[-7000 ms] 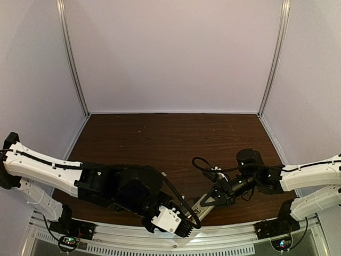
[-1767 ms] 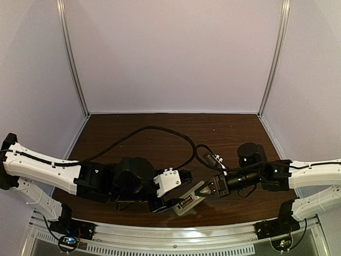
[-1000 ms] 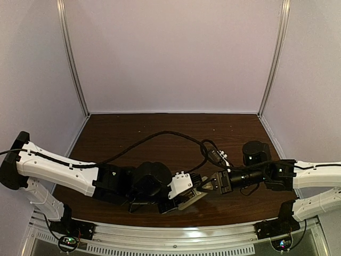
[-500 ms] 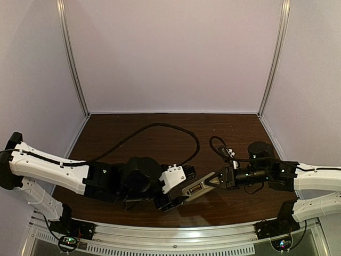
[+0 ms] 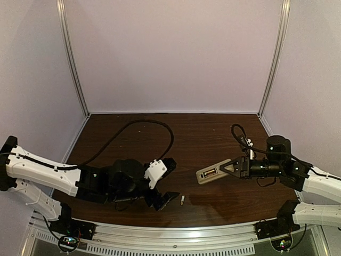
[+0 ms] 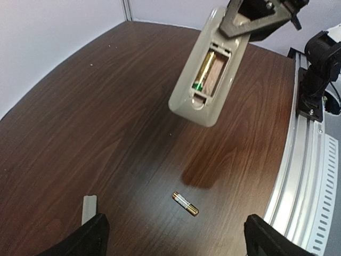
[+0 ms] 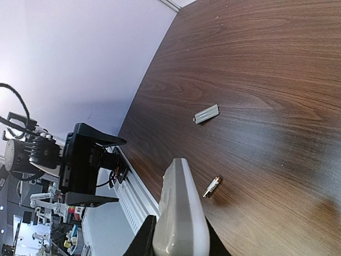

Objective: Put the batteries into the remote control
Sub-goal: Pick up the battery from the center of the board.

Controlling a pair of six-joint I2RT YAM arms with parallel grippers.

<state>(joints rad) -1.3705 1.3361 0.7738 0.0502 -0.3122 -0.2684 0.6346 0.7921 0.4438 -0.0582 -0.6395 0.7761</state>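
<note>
The white remote control [image 5: 212, 173] hangs above the table, my right gripper [image 5: 234, 168] shut on one end of it. In the left wrist view the remote control [image 6: 209, 69] shows its open back compartment with one battery [image 6: 205, 66] seated inside. A second battery [image 6: 185, 204] lies loose on the wood below, between and ahead of my left gripper's [image 6: 178, 240] wide-open fingers, touching neither. The top view shows this battery [image 5: 183, 200] just right of the left gripper [image 5: 170, 180]. In the right wrist view the remote control [image 7: 180, 213] is edge-on, with the loose battery [image 7: 212, 186] beside it.
A small grey battery cover [image 6: 89, 208] lies flat on the table by my left finger, also visible as the cover [image 7: 206, 113] in the right wrist view. A black cable [image 5: 133, 128] loops over the left half of the table. The metal rail [image 6: 303, 176] runs along the near edge.
My left gripper has opened and drawn back to the left, and a battery now lies loose on the table. The right arm has carried the remote toward the far wall.
</note>
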